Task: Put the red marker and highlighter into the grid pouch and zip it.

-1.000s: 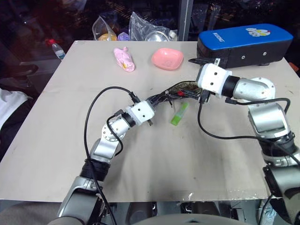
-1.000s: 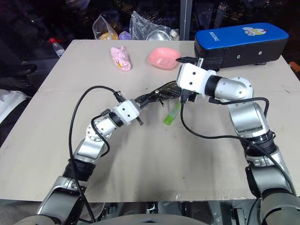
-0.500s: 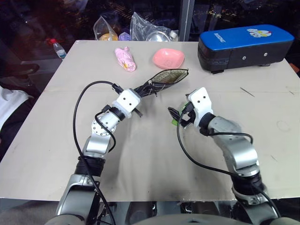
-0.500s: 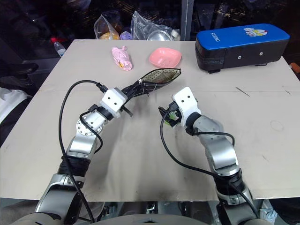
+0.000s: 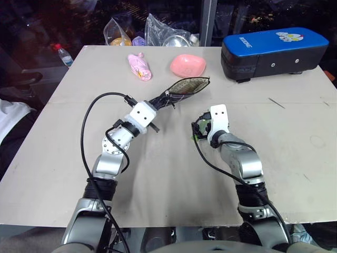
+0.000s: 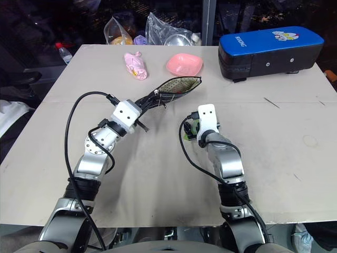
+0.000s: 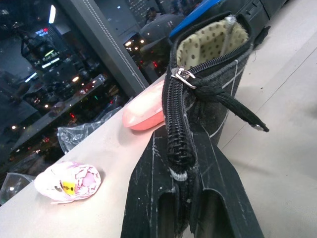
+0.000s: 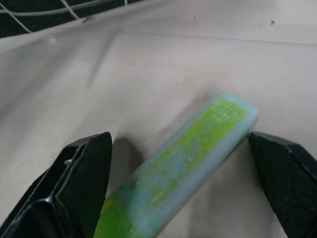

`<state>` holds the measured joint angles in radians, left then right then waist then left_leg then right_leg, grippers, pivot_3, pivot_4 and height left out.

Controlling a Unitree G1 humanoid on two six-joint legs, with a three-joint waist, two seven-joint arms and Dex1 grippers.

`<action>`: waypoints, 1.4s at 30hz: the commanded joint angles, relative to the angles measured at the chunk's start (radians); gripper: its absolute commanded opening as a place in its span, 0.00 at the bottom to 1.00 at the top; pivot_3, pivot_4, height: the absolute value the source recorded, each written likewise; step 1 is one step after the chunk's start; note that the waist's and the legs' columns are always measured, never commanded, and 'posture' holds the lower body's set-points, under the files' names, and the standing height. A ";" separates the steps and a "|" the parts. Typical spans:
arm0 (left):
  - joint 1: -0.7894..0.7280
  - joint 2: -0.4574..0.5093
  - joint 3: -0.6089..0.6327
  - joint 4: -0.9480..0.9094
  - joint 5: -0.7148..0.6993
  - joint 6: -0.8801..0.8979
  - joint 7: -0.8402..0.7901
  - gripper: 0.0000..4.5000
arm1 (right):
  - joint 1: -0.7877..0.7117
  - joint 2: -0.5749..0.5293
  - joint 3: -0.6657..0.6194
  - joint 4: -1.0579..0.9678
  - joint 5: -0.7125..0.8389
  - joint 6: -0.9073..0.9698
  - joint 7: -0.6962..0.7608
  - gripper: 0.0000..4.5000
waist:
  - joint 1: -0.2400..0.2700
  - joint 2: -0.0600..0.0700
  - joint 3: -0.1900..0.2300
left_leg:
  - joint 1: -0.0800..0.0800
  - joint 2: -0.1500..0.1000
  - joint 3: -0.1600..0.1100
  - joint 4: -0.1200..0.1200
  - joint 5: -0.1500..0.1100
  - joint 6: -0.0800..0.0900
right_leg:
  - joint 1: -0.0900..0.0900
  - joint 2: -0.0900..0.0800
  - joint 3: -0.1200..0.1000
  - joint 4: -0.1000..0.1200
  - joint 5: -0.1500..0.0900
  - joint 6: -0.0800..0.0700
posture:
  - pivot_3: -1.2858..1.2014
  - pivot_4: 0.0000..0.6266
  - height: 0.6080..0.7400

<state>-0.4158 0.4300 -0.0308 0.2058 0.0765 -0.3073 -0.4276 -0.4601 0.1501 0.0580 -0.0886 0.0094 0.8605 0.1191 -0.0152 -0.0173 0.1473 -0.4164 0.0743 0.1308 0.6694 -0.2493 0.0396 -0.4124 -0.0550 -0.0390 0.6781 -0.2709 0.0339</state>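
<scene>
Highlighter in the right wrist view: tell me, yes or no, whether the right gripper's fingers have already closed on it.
No. The highlighter lies on the table between the right gripper's wide-open fingers, with a gap at each side.

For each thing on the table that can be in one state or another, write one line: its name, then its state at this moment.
grid pouch: unzipped, mouth gaping, one end lifted off the table.
left pincer: shut on the pouch's zipper edge.
highlighter: lying flat on the table, between the right fingers, not gripped.
right pincer: open, straddling the highlighter.
blue-topped case: closed.
</scene>
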 commanded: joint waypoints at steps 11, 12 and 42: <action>-0.024 -0.005 -0.002 -0.029 0.004 -0.009 0.011 0.00 | -0.005 -0.134 0.194 0.044 0.070 0.181 0.125 0.35 | -0.018 -0.003 -0.003 | 0.001 0.000 -0.001 -0.001 0.000 0.000 | 0.000 0.000 0.000 0.000 0.000 0.000 | 0.52 0.24 1.00; -0.024 -0.005 -0.003 -0.029 0.004 -0.009 0.011 0.00 | -0.005 -0.143 0.198 0.046 0.074 0.186 0.130 0.26 | -0.019 -0.003 -0.003 | 0.001 0.000 -0.001 -0.001 0.000 0.000 | 0.000 0.000 0.000 0.000 0.000 0.000 | 0.52 0.24 1.00; -0.052 -0.051 -0.086 -0.023 -0.008 -0.051 -0.072 0.00 | -0.210 -0.909 0.157 -0.161 -0.031 -0.446 0.590 0.17 | 0.003 -0.002 0.000 | -0.001 0.000 0.000 -0.001 -0.001 0.002 | 0.000 0.000 0.000 -0.002 0.000 0.000 | 0.52 0.24 1.00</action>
<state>-0.4433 0.3858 -0.1113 0.2090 0.0765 -0.3239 -0.4919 -0.6366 -0.7355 0.2170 -0.2480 0.0136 0.5187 0.6838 -0.0125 -0.0196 0.1470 -0.4171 0.0740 0.1312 0.6689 -0.2502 0.0412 -0.4127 -0.0552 -0.0393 0.6759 -0.2711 0.0341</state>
